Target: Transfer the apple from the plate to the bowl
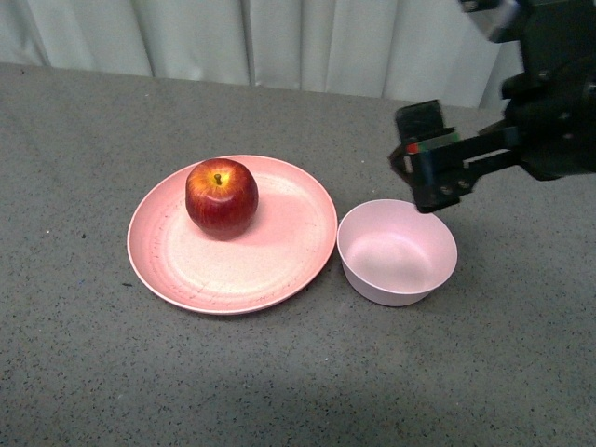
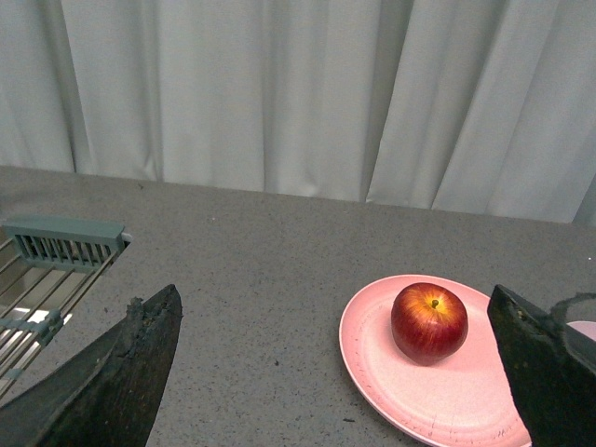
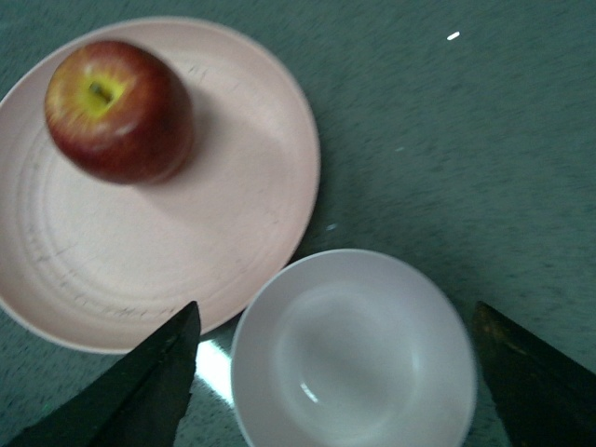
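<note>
— Grey speckled bench (image 1: 84,372) under pale curtains (image 1: 196,37). Where to find the apple (image 1: 222,197)?

— Sitting upright on the plate (image 1: 279,270), toward its far left part, stem up. Empty bowl (image 1: 397,253) just beside the plate's right edge; touching or not, hard to tell.

— And the right pincer (image 1: 430,182)?

— Hanging above the bowl's far rim, spread wide, holding nothing. Same for the left pincer (image 2: 332,307): spread, empty, well apart from the apple.

— So, how to take it well?

— Probably best to swing across over the plate, centre on the stem, and come straight down with jaws wide. Close at the widest girth, firmly but gently: glossy skin, likely to slip or roll. Lift clear of both rims, then lower well into the bowl before letting go. No dropping from height.
</note>
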`<state>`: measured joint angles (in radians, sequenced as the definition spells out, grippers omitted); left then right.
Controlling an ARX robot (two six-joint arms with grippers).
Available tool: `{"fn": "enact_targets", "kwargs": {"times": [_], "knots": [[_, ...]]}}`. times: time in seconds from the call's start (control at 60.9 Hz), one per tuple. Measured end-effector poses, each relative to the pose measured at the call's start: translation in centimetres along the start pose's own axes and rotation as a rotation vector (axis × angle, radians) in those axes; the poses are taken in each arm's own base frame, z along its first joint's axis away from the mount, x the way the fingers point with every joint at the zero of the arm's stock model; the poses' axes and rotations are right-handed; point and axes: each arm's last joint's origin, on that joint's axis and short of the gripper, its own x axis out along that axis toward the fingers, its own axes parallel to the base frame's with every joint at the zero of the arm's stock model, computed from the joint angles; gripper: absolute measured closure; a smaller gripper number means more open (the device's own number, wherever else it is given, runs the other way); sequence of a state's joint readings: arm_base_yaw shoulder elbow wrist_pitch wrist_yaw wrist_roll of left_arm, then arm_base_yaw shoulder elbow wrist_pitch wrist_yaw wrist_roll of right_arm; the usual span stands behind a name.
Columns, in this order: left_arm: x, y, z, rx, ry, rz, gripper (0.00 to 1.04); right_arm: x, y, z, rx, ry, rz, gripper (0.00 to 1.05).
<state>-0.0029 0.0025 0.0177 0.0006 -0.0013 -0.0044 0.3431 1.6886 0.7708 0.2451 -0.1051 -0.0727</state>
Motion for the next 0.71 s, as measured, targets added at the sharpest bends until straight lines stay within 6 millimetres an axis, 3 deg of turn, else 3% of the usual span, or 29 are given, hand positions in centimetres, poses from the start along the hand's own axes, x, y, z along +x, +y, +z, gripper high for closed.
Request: {"fn": "enact_targets", "kwargs": {"times": [0.098, 0.181, 0.263, 0.328, 0.41, 0.542, 0.706], "knots": [[0.0, 0.0, 0.0, 0.000, 0.000, 0.000, 0.07, -2.0, -0.9, -1.2, 0.019, -0.038, -0.026, 0.10], [0.0, 0.0, 0.0, 0.000, -0.001, -0.003, 0.07, -3.1, -1.6, -2.9, 0.073, -0.337, -0.356, 0.27], [0.0, 0.0, 0.0, 0.000, 0.000, 0.001, 0.07, -5.0, -2.1, -3.9, 0.113, -0.503, -0.441, 0.39], [0.0, 0.0, 0.0, 0.000, 0.000, 0.001, 0.07, -7.7, -2.6, -4.1, 0.133, -0.642, -0.461, 0.57], [0.0, 0.0, 0.0, 0.000, 0.000, 0.001, 0.07, -9.5, -2.7, -5.6, 0.131, -0.646, -0.453, 0.79], [0.0, 0.0, 0.0, 0.000, 0.000, 0.002, 0.07, -11.0, -2.8, -7.1, 0.136, -0.631, -0.458, 1.02], [0.0, 0.0, 0.0, 0.000, 0.000, 0.001, 0.07, -12.6, -2.8, -8.2, 0.138, -0.637, -0.455, 1.04]]}}
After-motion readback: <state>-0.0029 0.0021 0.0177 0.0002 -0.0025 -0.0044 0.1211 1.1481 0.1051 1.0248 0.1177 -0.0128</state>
